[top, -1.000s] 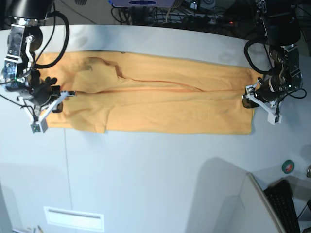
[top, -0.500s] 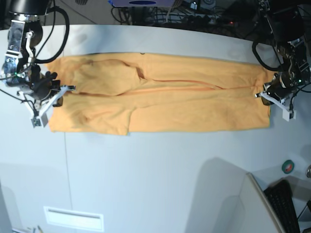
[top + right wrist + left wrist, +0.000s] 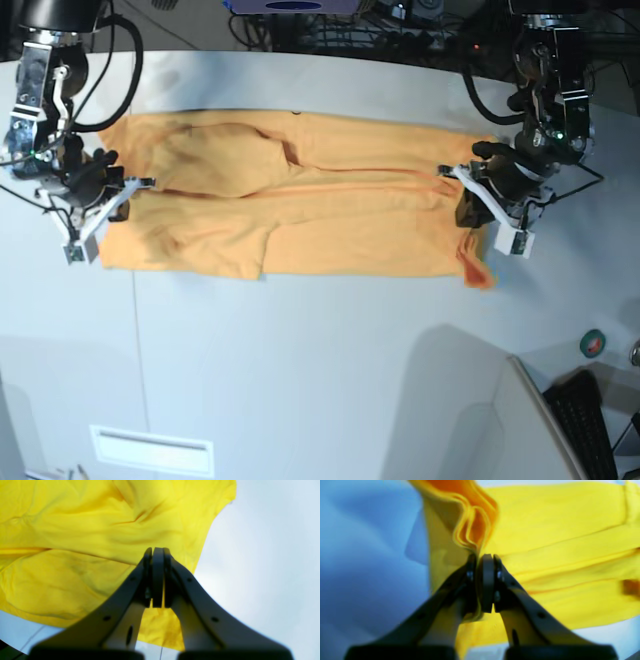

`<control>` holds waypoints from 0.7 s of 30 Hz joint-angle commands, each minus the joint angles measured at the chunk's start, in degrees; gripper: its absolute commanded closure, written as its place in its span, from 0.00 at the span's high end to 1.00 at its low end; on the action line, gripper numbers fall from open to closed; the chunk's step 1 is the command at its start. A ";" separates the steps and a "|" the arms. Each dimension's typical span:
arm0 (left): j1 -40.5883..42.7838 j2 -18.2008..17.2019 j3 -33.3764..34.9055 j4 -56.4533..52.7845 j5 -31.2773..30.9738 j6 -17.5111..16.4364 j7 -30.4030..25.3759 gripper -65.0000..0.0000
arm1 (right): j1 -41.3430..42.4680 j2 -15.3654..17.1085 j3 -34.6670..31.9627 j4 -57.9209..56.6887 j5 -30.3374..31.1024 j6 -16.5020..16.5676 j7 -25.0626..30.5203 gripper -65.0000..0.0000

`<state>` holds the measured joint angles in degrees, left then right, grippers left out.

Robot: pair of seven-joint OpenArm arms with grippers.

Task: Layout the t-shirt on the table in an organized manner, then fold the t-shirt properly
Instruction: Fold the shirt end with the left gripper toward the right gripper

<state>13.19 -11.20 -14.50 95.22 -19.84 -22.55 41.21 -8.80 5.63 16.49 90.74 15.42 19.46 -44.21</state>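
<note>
With the left gripper clamped on the t-shirt hem (right gripper closed, empty), carry the fold level toward the table's opposite edge.

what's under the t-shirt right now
Only the pale table shows around the t-shirt. Whatever lies beneath its folded layers is covered, so nothing else can be confirmed.

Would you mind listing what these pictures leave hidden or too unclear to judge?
- Base view: the left gripper covers the end of the orange-yellow cotton t-shirt it pinches.
- Left wrist view: the dark fingers hide the pinched cloth; the picture is blurred.
- Right wrist view: whether the shut right gripper traps any cloth is hidden behind its own fingers.
- No view shows the shirt's underside, which lies against the pale grey-white table.
</note>
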 commanded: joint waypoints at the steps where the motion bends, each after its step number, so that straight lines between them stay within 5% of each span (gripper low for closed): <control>1: -0.14 0.43 1.10 1.35 -0.69 -0.36 -0.38 0.00 | 0.75 0.57 0.08 1.17 0.62 0.36 1.00 0.00; 10: -0.40 4.21 12.35 1.18 -0.87 5.97 0.33 0.00 | 0.75 0.57 0.26 1.17 0.62 0.36 1.00 0.00; 21: -2.16 7.82 13.58 -0.32 -0.69 6.15 0.59 0.00 | 0.75 0.57 0.08 1.17 0.62 0.36 0.91 0.00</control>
<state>11.38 -3.25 -0.80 94.21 -19.79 -16.29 42.87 -8.75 5.65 16.49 90.74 15.42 19.46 -44.21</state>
